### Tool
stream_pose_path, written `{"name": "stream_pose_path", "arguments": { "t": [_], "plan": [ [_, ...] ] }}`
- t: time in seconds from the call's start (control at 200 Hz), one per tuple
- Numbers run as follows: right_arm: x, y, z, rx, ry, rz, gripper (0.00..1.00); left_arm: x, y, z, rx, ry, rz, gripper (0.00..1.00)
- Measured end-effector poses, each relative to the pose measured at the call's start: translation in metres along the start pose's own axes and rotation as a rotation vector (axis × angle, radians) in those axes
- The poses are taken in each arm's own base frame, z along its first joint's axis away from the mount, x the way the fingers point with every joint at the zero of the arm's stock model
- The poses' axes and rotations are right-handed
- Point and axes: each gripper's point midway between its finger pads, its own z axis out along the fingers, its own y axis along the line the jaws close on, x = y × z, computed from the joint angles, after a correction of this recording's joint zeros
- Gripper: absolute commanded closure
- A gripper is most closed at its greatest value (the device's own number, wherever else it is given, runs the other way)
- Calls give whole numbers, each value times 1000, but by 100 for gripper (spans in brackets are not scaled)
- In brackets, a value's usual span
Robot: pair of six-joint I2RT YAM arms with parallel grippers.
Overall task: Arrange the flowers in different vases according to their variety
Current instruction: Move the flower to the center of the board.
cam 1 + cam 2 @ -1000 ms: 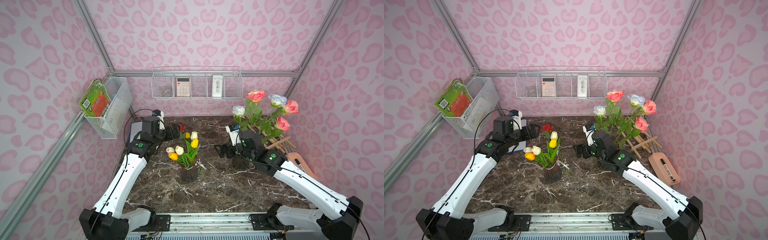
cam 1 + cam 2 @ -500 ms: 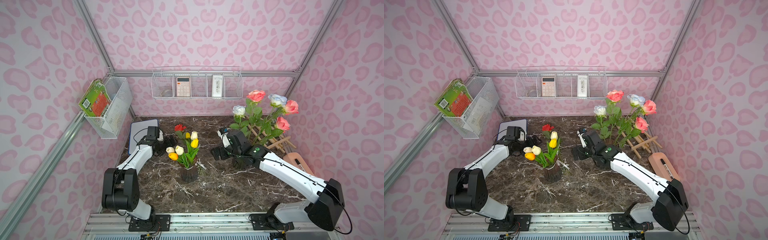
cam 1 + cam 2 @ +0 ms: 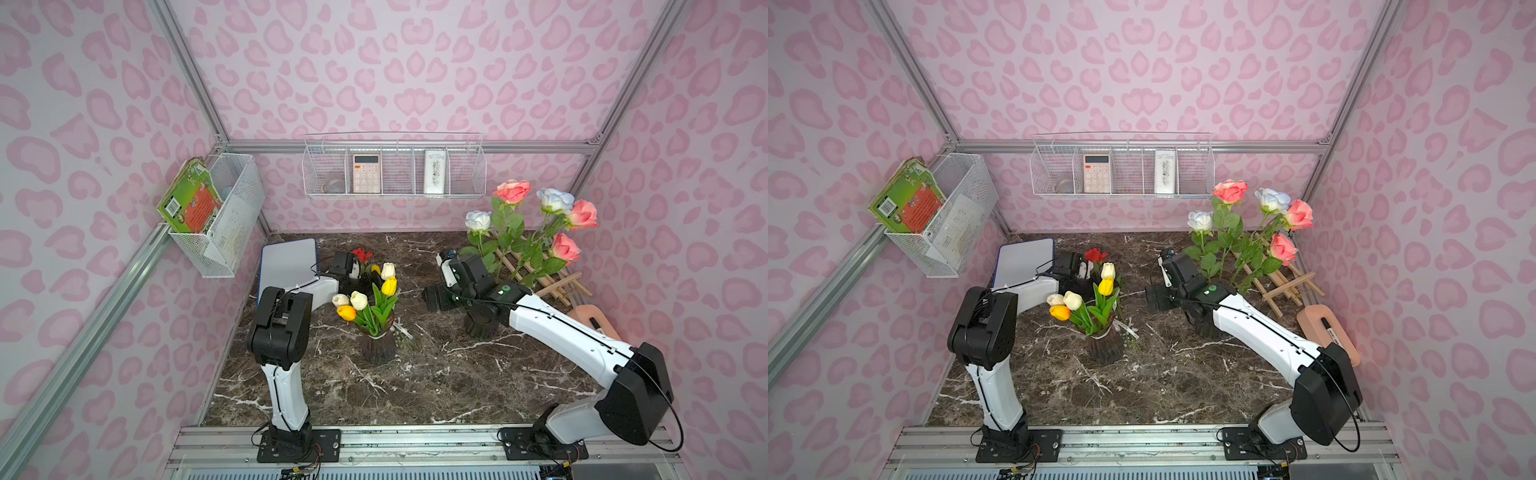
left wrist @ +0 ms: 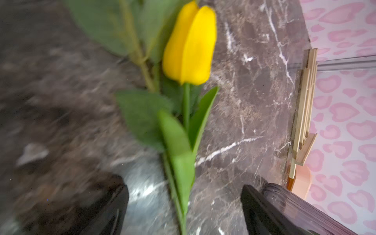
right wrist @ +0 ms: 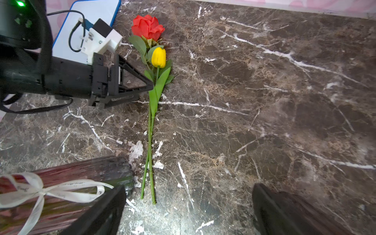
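A loose yellow tulip (image 5: 158, 57) and a red rose (image 5: 147, 27) lie side by side on the marble table, stems together. My left gripper (image 4: 184, 203) is open and low over them, with the tulip's stem (image 4: 177, 183) running between its jaws, untouched. In the right wrist view its fingertips (image 5: 151, 85) reach the leaves. The narrow-necked vase (image 3: 377, 347) holds several tulips (image 3: 388, 286). The other vase (image 3: 482, 326), half hidden by my right arm, holds several roses (image 3: 513, 191). My right gripper (image 5: 187, 207) is open over bare table near the stem ends.
A white, blue-edged board (image 3: 289, 262) lies at the back left. A wooden trellis (image 3: 540, 274) and a pink case (image 3: 594, 318) sit at the right. Wire baskets hang on the back wall (image 3: 395, 174) and the left wall (image 3: 224, 216).
Both arms have dropped low. My left gripper has come down over the loose tulip and rose, its jaws slightly narrower. My right gripper has sunk toward the table.
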Motion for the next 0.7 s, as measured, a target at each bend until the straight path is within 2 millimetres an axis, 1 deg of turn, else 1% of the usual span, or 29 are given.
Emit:
{"name": "stream_pose_path", "arguments": {
  "t": [0.135,0.195,0.27,0.405,0.475,0.545,0.605,0.655,0.7],
  "plan": [
    [-3,-7,-1,27,-20,30,1,-11,-18,24,49,-7,31,10],
    [-3,-11,-1,30,-26,40,1,-14,-32,35,68,-11,62,10],
    [-2,-17,0,39,-32,64,1,-7,-51,50,91,-2,107,10],
    [0,-24,4,45,-39,85,1,10,-75,67,118,21,159,10],
    [-3,-23,3,35,-50,93,1,12,-87,70,129,27,173,10],
    [-6,-22,3,26,-60,97,1,14,-89,68,122,34,170,10],
    [-8,-20,3,15,-66,96,1,19,-84,61,102,51,156,10],
    [-9,-19,4,13,-68,92,1,24,-77,52,84,65,135,10],
    [-10,-19,4,12,-67,90,3,23,-68,42,59,67,113,9]
  ]
}}
